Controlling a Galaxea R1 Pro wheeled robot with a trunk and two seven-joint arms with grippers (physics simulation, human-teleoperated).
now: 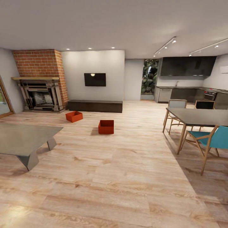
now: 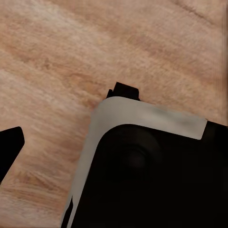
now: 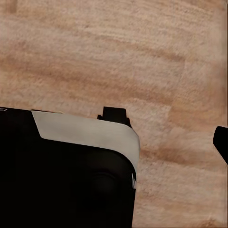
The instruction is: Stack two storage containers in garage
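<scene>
Two orange-red storage containers stand apart on the light wood plank floor of the living room, well ahead of me in the head view. The left container (image 1: 74, 116) sits turned at an angle, closer to the fireplace. The right container (image 1: 106, 127) sits square, open top up. My left gripper (image 2: 114, 152) hangs over the planks beside my dark body, with one black fingertip (image 2: 10, 145) at the picture's edge. My right gripper (image 3: 114, 142) hangs the same way, its fingertip (image 3: 221, 143) far out at the edge. Nothing is held by either.
A grey low table (image 1: 22, 139) stands near left. A dining table (image 1: 199, 116) with a teal chair (image 1: 212, 141) stands right. Brick fireplace (image 1: 41, 95), wall TV (image 1: 94, 79) and a dark low bench (image 1: 95, 106) line the far wall; a kitchen lies back right. Open floor leads to the containers.
</scene>
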